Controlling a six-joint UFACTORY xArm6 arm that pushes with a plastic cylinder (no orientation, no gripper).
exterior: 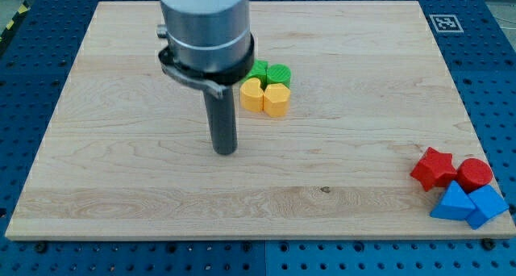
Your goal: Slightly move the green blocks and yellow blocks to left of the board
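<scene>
Two green blocks sit at the board's upper middle: one (258,70) partly hidden behind the arm, and a round one (279,74) to its right. Two yellow blocks touch them just below: a heart-like one (252,95) on the left and a hexagon-like one (276,100) on the right. The four form a tight cluster. My tip (225,151) rests on the board below and to the left of the cluster, apart from the yellow blocks.
At the lower right corner lie a red star (434,168), a red round block (474,173) and two blue blocks (453,202) (488,205) close together. The wooden board (121,163) ends near them. A marker tag (444,23) sits beyond the top right corner.
</scene>
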